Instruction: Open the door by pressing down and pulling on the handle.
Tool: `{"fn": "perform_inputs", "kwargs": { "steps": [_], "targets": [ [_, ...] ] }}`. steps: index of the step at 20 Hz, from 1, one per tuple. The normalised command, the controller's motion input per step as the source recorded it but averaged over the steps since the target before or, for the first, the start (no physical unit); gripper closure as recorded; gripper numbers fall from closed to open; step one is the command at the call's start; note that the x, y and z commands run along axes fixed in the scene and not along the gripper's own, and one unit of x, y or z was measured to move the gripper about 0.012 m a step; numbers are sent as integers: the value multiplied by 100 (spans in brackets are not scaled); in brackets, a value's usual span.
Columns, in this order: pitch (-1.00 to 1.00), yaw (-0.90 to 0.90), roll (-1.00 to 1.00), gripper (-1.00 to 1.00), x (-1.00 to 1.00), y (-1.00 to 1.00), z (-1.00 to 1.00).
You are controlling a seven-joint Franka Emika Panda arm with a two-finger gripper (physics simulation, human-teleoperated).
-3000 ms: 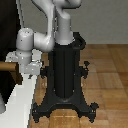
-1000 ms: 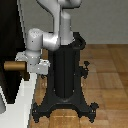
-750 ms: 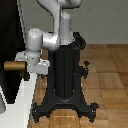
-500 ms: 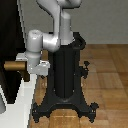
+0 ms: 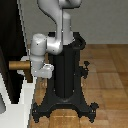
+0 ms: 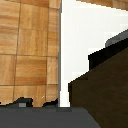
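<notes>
The door (image 5: 11, 45) is a tall dark panel at the exterior view's left edge, set against a white frame (image 5: 27, 97). Its tan handle (image 5: 17, 65) sticks out level toward the arm. My gripper (image 5: 29, 72) sits at the handle's free end, below the white wrist, and its fingers are hidden by the hand, so its grip does not show. The wrist view shows a dark brown door surface (image 6: 100, 95), the white frame (image 6: 90, 30) and a blurred dark grey shape along one edge. The handle is out of that view.
The black robot pedestal (image 5: 65, 70) with its spreading feet (image 5: 65, 106) stands just beside the door, on a wooden parquet floor (image 5: 107, 70). A grey wall (image 5: 105, 20) runs behind.
Wrist and gripper have shifted slightly toward the exterior view's right and down. The handle's tip has come along with them, away from the left edge.
</notes>
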Motion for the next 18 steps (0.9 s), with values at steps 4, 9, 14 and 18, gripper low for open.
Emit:
{"fn": "perform_inputs", "kwargs": {
  "steps": [4, 9, 14, 18],
  "targets": [
    [0, 0, 0, -100, 0, 25, 0],
    [0, 0, 0, -100, 0, 100, 0],
    [0, 0, 0, -100, 0, 100, 0],
    [0, 0, 0, -100, 0, 100, 0]
  ]
}}
